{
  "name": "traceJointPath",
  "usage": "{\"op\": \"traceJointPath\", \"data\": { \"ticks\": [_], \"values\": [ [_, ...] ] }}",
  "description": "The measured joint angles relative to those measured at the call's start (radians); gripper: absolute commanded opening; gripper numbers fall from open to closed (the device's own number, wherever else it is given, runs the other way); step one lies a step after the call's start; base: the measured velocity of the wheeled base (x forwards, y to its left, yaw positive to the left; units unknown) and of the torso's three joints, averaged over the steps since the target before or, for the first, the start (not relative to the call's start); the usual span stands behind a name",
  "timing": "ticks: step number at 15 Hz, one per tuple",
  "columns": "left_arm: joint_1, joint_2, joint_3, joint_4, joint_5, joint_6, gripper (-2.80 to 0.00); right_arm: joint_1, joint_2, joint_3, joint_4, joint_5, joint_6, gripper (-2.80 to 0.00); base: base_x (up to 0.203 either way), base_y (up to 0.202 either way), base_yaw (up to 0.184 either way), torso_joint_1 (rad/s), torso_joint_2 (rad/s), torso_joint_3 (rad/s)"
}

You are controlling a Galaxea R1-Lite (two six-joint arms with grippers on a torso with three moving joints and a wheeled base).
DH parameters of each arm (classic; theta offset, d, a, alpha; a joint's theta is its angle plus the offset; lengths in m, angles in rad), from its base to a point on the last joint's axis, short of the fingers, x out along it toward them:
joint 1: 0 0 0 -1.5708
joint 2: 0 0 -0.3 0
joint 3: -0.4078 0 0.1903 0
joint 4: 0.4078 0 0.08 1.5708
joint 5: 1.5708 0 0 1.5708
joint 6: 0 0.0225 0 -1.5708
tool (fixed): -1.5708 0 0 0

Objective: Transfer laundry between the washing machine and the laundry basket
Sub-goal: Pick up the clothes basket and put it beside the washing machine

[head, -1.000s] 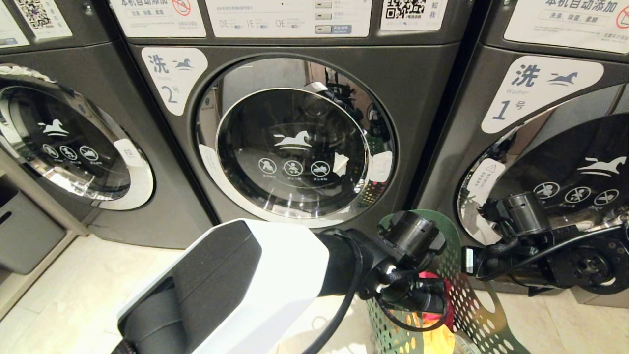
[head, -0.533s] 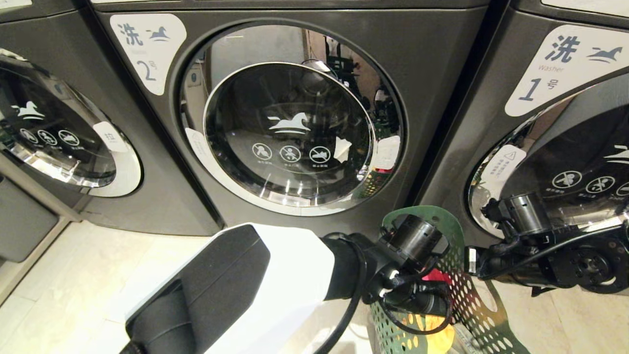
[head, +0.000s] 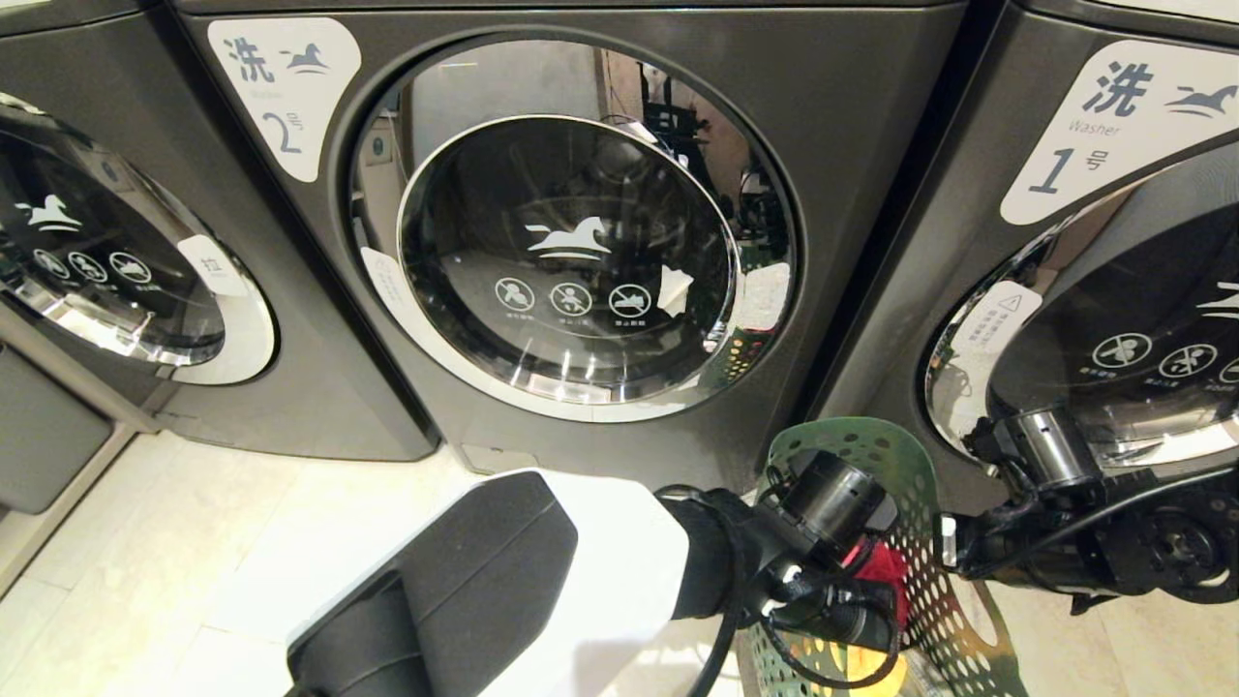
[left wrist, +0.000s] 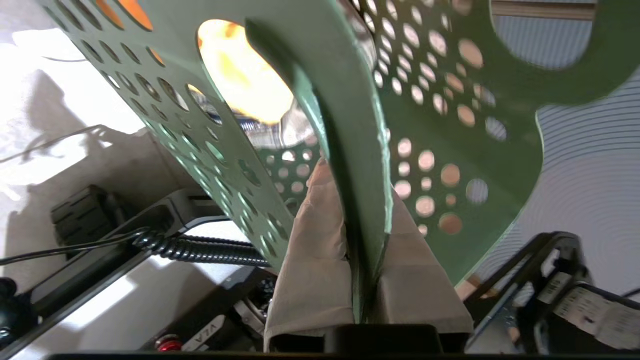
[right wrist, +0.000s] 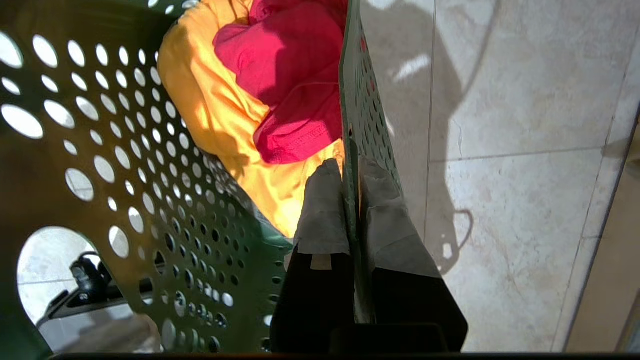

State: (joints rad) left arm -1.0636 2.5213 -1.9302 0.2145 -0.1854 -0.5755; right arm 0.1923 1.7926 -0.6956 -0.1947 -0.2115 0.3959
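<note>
The washing machine (head: pixel 852 145) marked 2 fills the middle of the head view, its round chrome-rimmed door (head: pixel 581 252) closed. The dark green laundry basket (head: pixel 876 455) hangs in front of its lower right corner, between my two arms. My left gripper (left wrist: pixel 362 240) is shut on one basket wall (left wrist: pixel 350 125), with a taped finger on each side. My right gripper (right wrist: pixel 352 200) is shut on the opposite wall (right wrist: pixel 362 115). Laundry lies inside: a yellow-orange garment (right wrist: pixel 210 115) with a pink-red one (right wrist: pixel 290 75) on top.
Like machines stand either side: one marked 1 (head: pixel 1094 126) at the right, another (head: pixel 116 261) at the left, both doors closed. Pale tiled floor (head: pixel 194 542) lies below. My white left forearm (head: pixel 581 581) crosses the foreground.
The whole head view has shifted: the machines' control panels have left the top of the picture. Both grippers stay shut on the basket, which now sits a little lower against the machines.
</note>
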Motion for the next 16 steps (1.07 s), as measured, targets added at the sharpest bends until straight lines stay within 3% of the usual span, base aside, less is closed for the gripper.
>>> {"op": "traceJointPath", "data": {
  "ticks": [4,7,16],
  "values": [
    [-0.011,0.008,0.001,0.001,0.014,0.002,-2.8,0.0,0.003,0.022,-0.001,0.006,0.002,-2.8,0.0,0.0,0.0,0.0,0.0,0.0],
    [-0.016,0.017,0.001,0.001,0.063,0.003,-2.8,0.0,0.031,0.03,-0.006,0.009,0.006,-2.8,0.0,0.0,0.0,0.0,0.0,0.0],
    [-0.018,0.017,0.001,0.006,0.065,0.001,-2.8,0.0,0.087,0.034,-0.063,0.013,0.006,-2.8,0.0,0.0,0.0,0.0,0.0,0.0]
  ]
}}
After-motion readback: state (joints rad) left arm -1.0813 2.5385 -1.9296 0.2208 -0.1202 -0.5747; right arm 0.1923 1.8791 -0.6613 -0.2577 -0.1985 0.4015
